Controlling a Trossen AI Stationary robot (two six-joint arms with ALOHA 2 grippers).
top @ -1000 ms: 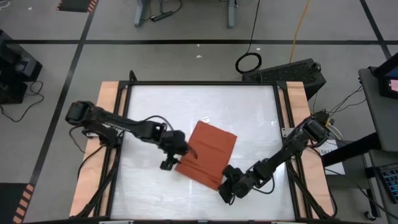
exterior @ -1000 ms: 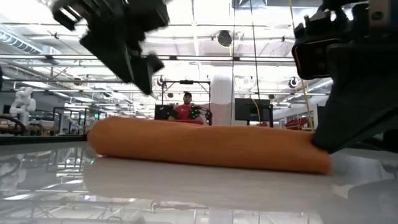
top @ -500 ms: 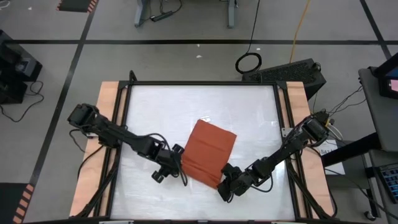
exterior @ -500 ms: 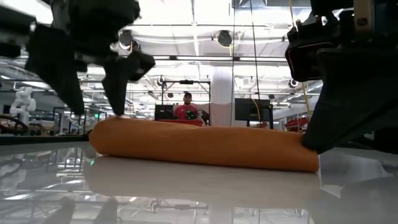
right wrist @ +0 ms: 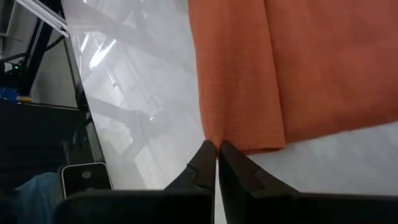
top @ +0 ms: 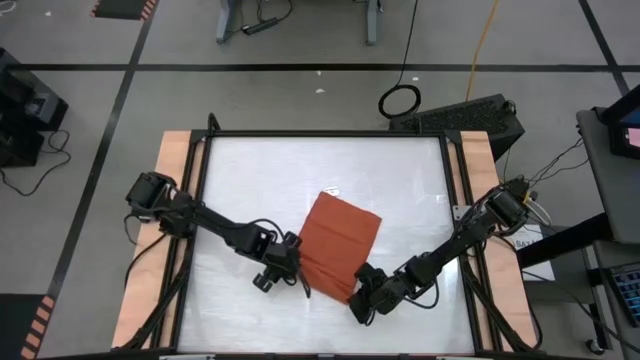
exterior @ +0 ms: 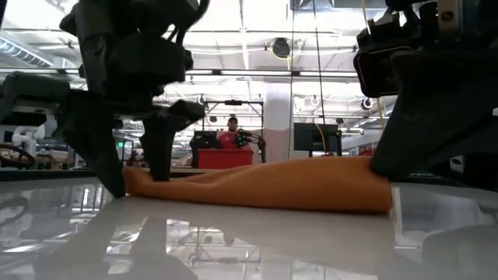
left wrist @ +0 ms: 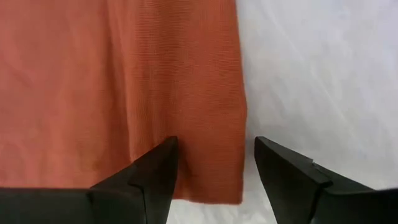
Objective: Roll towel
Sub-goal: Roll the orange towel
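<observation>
1. The rust-orange towel lies folded near the middle of the white desk, its long axis slanting from the near edge toward the far-right corner.
2. The left gripper stands wide over the towel's near-left corner, fingertips at desk level — the right gripper pinches the near-right corner.
3. Against a second ago, the left gripper has dropped from above onto that corner — the towel's near edge now ripples.
</observation>
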